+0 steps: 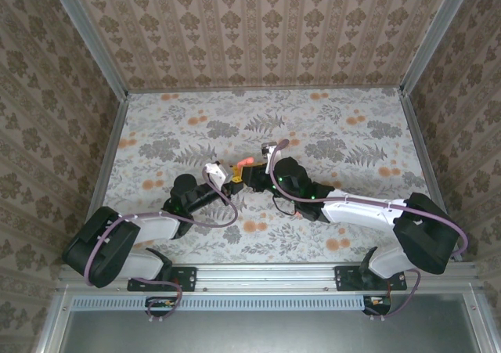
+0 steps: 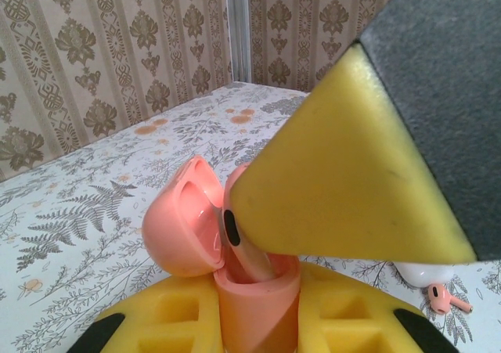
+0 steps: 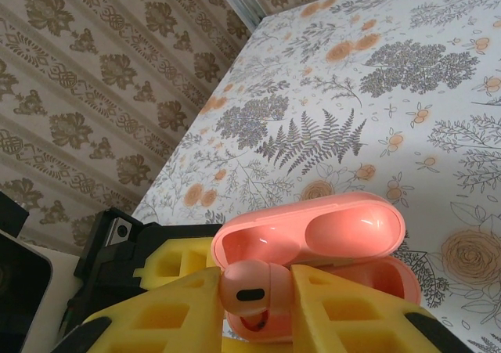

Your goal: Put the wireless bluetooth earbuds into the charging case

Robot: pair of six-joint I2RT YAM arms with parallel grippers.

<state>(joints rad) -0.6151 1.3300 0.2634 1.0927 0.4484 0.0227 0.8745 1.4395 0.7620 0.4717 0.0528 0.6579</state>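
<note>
I am pinching the tiny earbud [image 3: 244, 284] by its round head in my right hand [image 3: 254, 306] — light and slippery, I am guessing — while my left hand [image 2: 257, 315] is gripping the open charging case [image 2: 185, 226].

The left gripper [image 2: 258, 325] is clamping the coral charging case [image 2: 262, 310] upright between its yellow foam pads [image 2: 156, 329], which are pressing on either side of the case's body. The case's lid [image 2: 182, 220] is hanging open, tipping away to the left of the body. From above and right of the case, the right gripper's yellow pad [image 2: 344, 181], backed in dark grey, is reaching down and pressing against a coral earbud [image 2: 233, 226] at the case's mouth, the earbud's lower part sitting inside the body. Right of the case, a second coral earbud [image 2: 445, 298] is lying on the floral table [image 2: 94, 212], just beside a white rounded object [image 2: 427, 273].
</note>
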